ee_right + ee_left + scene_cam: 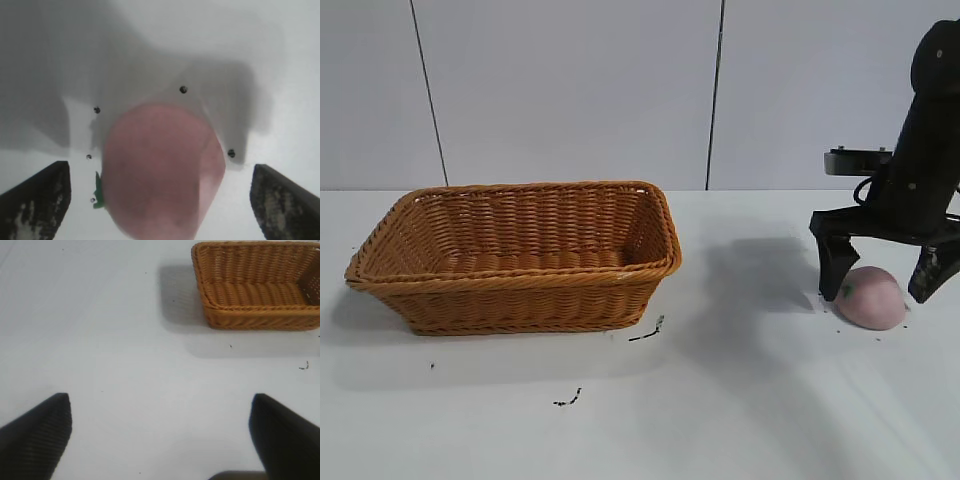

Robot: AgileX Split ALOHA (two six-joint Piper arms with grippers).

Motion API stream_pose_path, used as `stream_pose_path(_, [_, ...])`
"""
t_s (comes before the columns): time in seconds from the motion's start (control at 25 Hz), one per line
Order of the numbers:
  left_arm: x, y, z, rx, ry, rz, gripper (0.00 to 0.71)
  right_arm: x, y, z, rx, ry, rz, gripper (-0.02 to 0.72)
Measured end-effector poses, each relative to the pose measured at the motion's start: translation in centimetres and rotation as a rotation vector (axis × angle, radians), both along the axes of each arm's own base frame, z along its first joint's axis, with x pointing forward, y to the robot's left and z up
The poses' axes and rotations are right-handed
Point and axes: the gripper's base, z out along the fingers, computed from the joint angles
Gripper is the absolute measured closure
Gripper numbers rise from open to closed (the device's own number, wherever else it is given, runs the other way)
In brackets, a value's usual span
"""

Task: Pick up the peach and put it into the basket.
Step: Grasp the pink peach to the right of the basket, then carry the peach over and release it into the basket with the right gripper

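Note:
The pale pink peach (870,298) with a small green leaf mark lies on the white table at the right. It fills the right wrist view (160,170). My right gripper (883,285) is open and straddles the peach, one finger on each side, neither touching it. The orange-brown wicker basket (520,255) stands at the left of the table, empty; it also shows in the left wrist view (257,285). My left gripper (160,435) is open over bare table, away from the basket, and is out of the exterior view.
Small black marks (647,332) lie on the white table in front of the basket. A grey panelled wall (620,90) stands behind the table.

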Motion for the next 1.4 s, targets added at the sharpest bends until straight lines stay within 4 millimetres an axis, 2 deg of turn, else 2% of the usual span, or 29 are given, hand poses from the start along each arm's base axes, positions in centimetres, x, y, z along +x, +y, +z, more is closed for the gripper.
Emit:
stream_pose_path(0.2, [0.0,0.0,0.0,0.0,0.0,0.0,0.017,0.2,0.0,-0.1,0.002,-0.017,-0.003,0.03])
stream_pose_path(0.28, [0.0,0.0,0.0,0.0,0.0,0.0,0.017,0.2,0.0,-0.1,0.002,-0.017,-0.003,0.062])
stream_pose_path(0.32, [0.0,0.0,0.0,0.0,0.0,0.0,0.017,0.2,0.0,-0.1,0.002,-0.016,-0.003,0.108])
stream_pose_path(0.4, [0.0,0.0,0.0,0.0,0.0,0.0,0.017,0.1,0.0,-0.1,0.002,-0.012,-0.003,0.251])
stream_pose_path(0.48, [0.0,0.0,0.0,0.0,0.0,0.0,0.017,0.1,0.0,-0.1,0.002,-0.004,-0.001,0.47])
stream_pose_path(0.56, [0.0,0.0,0.0,0.0,0.0,0.0,0.017,0.0,0.0,0.2,0.002,0.007,0.008,0.655])
stream_pose_path(0.6, [0.0,0.0,0.0,0.0,0.0,0.0,0.017,0.1,0.0,0.4,0.002,0.008,0.013,0.685])
stream_pose_path(0.8, [0.0,0.0,0.0,0.0,0.0,0.0,0.017,0.8,0.1,2.6,0.002,0.04,0.044,0.685])
stream_pose_path(0.92, [0.0,0.0,0.0,0.0,0.0,0.0,0.017,1.5,0.1,6.6,0.004,0.008,0.057,0.685])
stream_pose_path(1.08, [0.0,0.0,0.0,0.0,0.0,0.0,0.017,2.0,0.2,14.0,0.005,-0.13,0.065,0.685])
stream_pose_path(1.16, [0.0,0.0,0.0,0.0,0.0,0.0,0.017,2.3,0.2,16.9,0.005,-0.213,0.06,0.685])
stream_pose_path(1.32, [0.0,0.0,0.0,0.0,0.0,0.0,0.017,2.9,0.4,19.9,0.015,-0.311,0.031,0.685])
stream_pose_path(1.4, [0.0,0.0,0.0,0.0,0.0,0.0,0.017,3.0,1.2,20.7,0.017,-0.341,0.045,0.685])
